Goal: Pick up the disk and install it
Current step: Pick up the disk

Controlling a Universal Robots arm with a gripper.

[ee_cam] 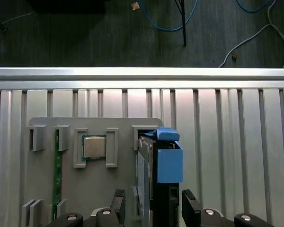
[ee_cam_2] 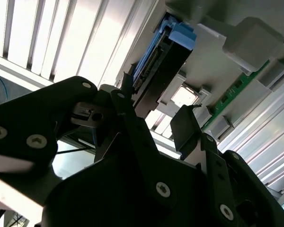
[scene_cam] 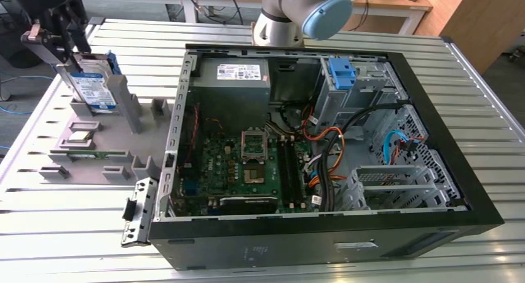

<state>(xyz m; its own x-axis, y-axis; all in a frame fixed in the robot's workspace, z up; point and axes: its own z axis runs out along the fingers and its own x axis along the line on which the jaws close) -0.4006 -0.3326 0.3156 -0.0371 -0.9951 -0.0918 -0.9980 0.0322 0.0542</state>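
Note:
The disk stands on edge in a slot of the grey fixture, at the exterior view's left. It is a silver drive with a white-and-blue label, clipped in a blue bracket. My gripper hangs just above its top end. In both wrist views the disk sits between the two dark fingers. My gripper is open and straddles the disk's near end with a gap on at least one side.
The fixture also holds a processor chip and a green memory stick. The open computer case lies at the exterior view's right, with a grey power-supply box and a lone blue bracket inside. The arm's base stands behind it.

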